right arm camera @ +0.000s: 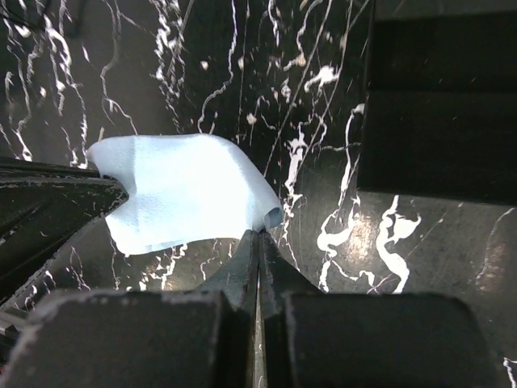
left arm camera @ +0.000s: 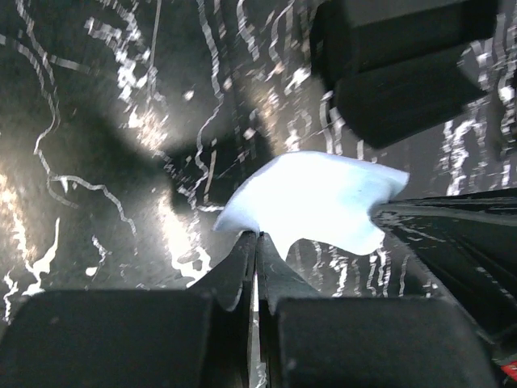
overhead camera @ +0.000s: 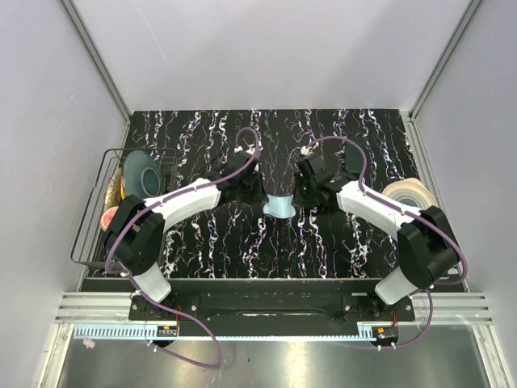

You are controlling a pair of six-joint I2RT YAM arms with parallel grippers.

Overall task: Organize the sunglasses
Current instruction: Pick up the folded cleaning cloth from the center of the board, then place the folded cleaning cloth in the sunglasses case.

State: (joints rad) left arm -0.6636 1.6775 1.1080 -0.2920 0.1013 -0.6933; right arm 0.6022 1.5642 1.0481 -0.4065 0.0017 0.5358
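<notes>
Left gripper (left arm camera: 257, 236), right gripper (right arm camera: 258, 234) pinch opposite edges of blue cloth (overhead camera: 279, 206), table (overhead camera: 194, 133) middle. Probably carrying step; next needs synchronised move right.

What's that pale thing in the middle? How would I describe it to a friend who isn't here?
On the black, white-veined table, look to the middle, where the two arms meet. There a small pale blue cloth is pinched by the left gripper and the right gripper. It alone is soft and plain; the straw hat and wire basket sit at the sides.
</notes>
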